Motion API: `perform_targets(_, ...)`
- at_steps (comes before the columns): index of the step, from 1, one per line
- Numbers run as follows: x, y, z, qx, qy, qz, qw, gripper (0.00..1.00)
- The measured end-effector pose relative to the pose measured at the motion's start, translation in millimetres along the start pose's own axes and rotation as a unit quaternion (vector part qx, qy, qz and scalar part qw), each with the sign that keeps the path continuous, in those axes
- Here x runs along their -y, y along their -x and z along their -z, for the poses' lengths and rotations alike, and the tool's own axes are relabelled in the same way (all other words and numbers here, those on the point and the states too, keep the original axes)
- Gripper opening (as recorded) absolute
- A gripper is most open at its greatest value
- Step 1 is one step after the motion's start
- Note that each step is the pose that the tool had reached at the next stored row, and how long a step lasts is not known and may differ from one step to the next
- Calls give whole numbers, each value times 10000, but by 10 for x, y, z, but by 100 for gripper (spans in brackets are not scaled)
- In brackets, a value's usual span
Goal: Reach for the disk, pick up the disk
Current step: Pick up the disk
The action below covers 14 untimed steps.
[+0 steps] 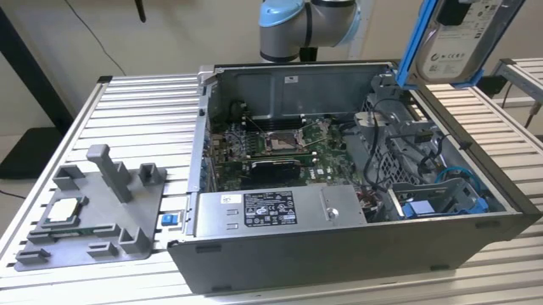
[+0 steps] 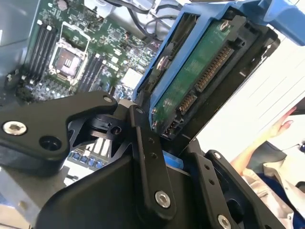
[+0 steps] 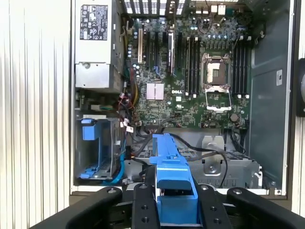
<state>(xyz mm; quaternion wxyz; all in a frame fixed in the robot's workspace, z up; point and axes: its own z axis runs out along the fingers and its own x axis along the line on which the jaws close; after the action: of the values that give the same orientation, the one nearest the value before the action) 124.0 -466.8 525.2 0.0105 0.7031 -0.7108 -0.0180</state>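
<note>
Gripper (image 2: 178,157) clamped on disk (image 1: 458,38) in blue carrier, lifted above open computer case (image 1: 339,254), motherboard (image 3: 190,71) below

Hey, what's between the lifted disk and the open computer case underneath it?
Nothing solid: the disk, clamped in the gripper, hangs in open air above the computer case. The first wrist view looks past its blue carrier straight down to the motherboard.

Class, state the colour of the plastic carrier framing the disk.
Blue; the carrier around the disk shows best in the first wrist view.
</note>
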Motion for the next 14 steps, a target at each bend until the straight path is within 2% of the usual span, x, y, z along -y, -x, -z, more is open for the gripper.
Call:
perform_targets(7,2,-144,-24,0,0,0,10000,0)
perform_targets(14,3,-225,-55,0,0,0,10000,0)
